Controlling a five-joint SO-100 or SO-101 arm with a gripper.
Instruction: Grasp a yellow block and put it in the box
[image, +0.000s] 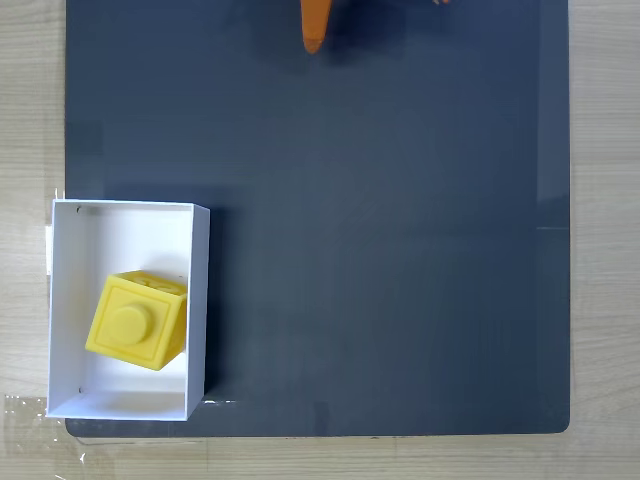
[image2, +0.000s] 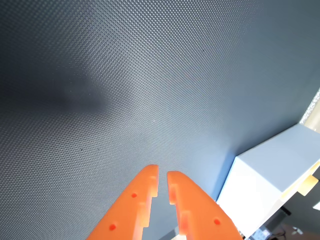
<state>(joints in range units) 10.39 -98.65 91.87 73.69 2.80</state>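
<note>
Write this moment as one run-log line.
yellow block: inside box | gripper: empty, nearly closed, over dark mat | task: placed

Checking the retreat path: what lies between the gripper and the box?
Just bare dark mat in the fixed view, from the gripper at top to the box holding the yellow block.

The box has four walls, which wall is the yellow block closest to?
The right side: in the fixed view the yellow block sits tilted inside the box, nearer its right wall than its left.
</note>
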